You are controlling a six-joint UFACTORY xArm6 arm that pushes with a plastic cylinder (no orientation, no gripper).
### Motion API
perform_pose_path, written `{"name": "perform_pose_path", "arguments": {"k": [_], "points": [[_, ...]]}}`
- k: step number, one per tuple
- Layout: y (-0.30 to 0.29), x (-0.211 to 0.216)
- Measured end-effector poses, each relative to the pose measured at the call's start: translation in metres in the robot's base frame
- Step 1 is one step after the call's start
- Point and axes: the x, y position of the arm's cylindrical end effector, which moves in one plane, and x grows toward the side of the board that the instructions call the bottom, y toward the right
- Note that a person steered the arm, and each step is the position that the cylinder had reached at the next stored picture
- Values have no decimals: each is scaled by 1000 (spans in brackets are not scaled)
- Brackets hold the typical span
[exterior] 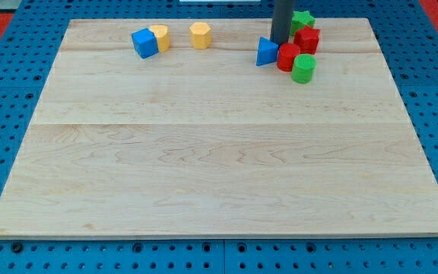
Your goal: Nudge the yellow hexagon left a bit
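Camera view — yellow hexagon (200, 35) upright near top edge, my tip (280, 43) — a gripperless end effector — well right.

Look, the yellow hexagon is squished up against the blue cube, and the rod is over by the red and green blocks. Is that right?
Not quite. In the camera view the yellow hexagon stands alone, apart from the blue cube; a different yellow block touches the cube. My tip is indeed by the red and green blocks.
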Motion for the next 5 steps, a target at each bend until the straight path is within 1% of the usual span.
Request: {"name": "perform_pose_path", "arguments": {"k": [1, 2, 4, 5], "points": [[-5, 0], [-35, -3], [-105, -38], [-105, -38]]}}
